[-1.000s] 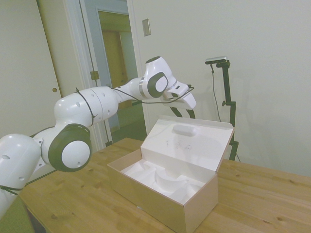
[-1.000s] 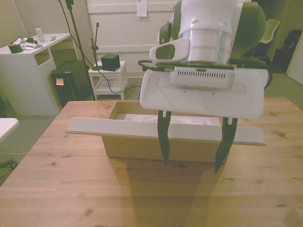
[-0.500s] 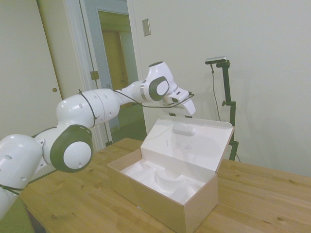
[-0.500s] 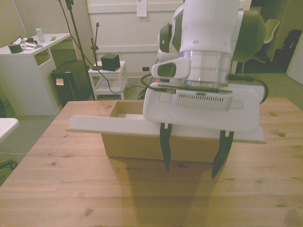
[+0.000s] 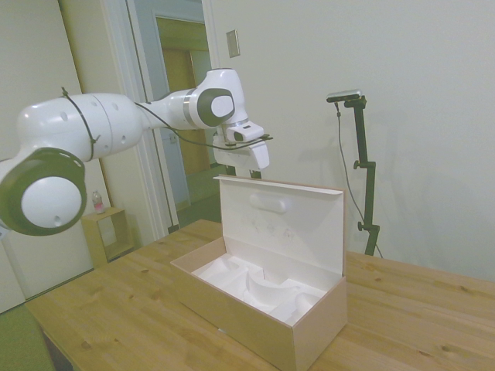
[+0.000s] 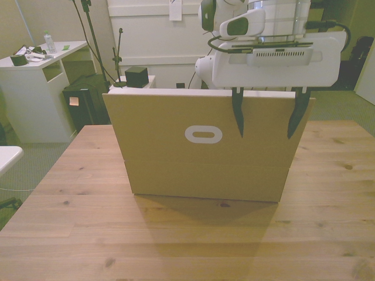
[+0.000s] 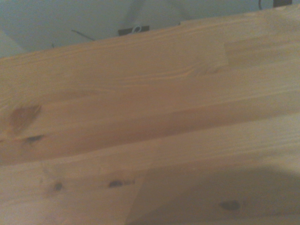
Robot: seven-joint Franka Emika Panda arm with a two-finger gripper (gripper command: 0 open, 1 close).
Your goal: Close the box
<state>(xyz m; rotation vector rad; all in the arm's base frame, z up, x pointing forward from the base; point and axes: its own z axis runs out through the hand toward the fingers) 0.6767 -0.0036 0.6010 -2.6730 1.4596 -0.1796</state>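
My gripper point(image 6: 266, 122) hangs wide open, holding nothing, its fingers against the outer face of the upright lid point(image 6: 176, 126) of the cardboard box point(image 5: 255, 309) on the wooden table point(image 6: 88, 234)

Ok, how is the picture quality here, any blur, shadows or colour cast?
Wrist view: soft and blurred, table planks and a strip of floor, a dark shadow in one corner. Front view: yellowish cast, the box throws a shadow on the table toward the camera. Side view: even light, fairly sharp, end effector behind the lid.
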